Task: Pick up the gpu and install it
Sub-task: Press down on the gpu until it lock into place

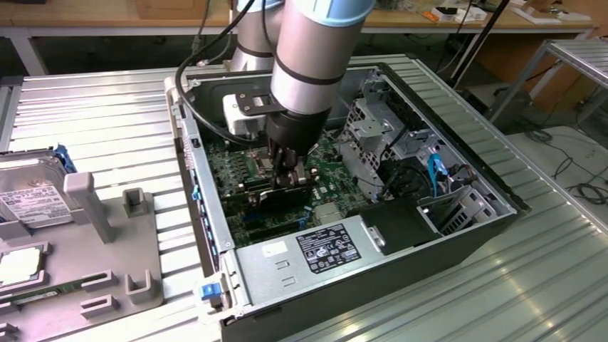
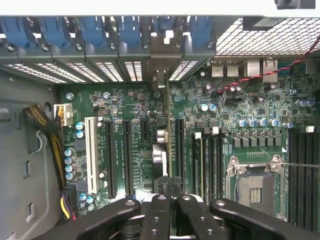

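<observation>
- End effector (image 1: 287,179) pinching thin dark gpu card (image 1: 281,197) edge-on above green motherboard (image 2: 140,145) inside open grey metal computer case (image 1: 494,192)
- Silver boxy power supply (image 1: 314,249) just beside it; ribbed metal counter (image 1: 105,121) underneath

Exterior view: even overhead room light; the ribbed table (image 1: 95,114) shows broad pale glare, and the case (image 1: 456,235) interior beneath the arm (image 1: 314,50) lies in shadow. Arm slightly soft. Wrist view: motherboard (image 2: 130,145) brightly, evenly lit and sharp; vent grilles above it blown out white; the near gripper (image 2: 171,212) dark but sharp.
</observation>
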Robot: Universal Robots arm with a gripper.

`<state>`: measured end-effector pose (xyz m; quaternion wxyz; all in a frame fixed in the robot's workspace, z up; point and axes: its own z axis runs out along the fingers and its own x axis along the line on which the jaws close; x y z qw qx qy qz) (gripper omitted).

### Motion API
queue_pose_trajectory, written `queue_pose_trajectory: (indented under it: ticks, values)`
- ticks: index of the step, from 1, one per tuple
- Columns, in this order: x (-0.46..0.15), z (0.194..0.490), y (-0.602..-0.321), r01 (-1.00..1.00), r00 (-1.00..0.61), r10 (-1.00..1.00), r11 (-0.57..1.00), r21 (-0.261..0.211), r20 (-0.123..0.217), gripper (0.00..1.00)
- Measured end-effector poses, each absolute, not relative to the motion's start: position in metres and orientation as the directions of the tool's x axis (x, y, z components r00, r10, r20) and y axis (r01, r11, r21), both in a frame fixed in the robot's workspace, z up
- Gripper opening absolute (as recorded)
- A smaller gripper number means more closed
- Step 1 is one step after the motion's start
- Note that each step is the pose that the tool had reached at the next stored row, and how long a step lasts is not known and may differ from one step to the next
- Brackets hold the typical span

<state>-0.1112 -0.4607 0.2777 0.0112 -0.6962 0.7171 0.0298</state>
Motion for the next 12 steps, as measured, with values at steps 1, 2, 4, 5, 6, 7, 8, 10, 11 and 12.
queue_pose_trajectory:
  ticks: [1, 2, 4, 5, 6, 7, 8, 10, 11, 12]
  values:
    - [-0.111, 0.278, -0.461, -0.999, -0.03, -0.998, 0.029, 0.027, -0.061, 0.11]
    - [-0.111, 0.278, -0.461, -0.999, -0.03, -0.998, 0.029, 0.027, -0.063, 0.11]
    - [-0.115, 0.275, -0.461, -0.999, -0.029, -0.997, 0.028, 0.016, -0.07, 0.11]
    - [-0.116, 0.274, -0.461, -1.0, -0.029, -0.997, 0.028, 0.013, -0.072, 0.11]
    - [-0.117, 0.273, -0.461, -1.0, -0.029, -0.997, 0.028, 0.01, -0.073, 0.11]
    - [-0.118, 0.27, -0.461, -1.0, -0.029, -0.997, 0.028, 0.004, -0.075, 0.11]
    - [-0.118, 0.269, -0.461, -1.0, -0.028, -0.997, 0.028, 0.002, -0.075, 0.11]
    - [-0.119, 0.276, -0.461, -1.0, -0.029, -0.996, 0.029, 0.0, -0.079, 0.11]
    - [-0.12, 0.286, -0.461, -1.0, -0.028, -0.997, 0.028, 0.001, -0.076, 0.11]
    - [-0.121, 0.294, -0.461, -1.0, -0.028, -0.997, 0.028, 0.001, -0.076, 0.11]
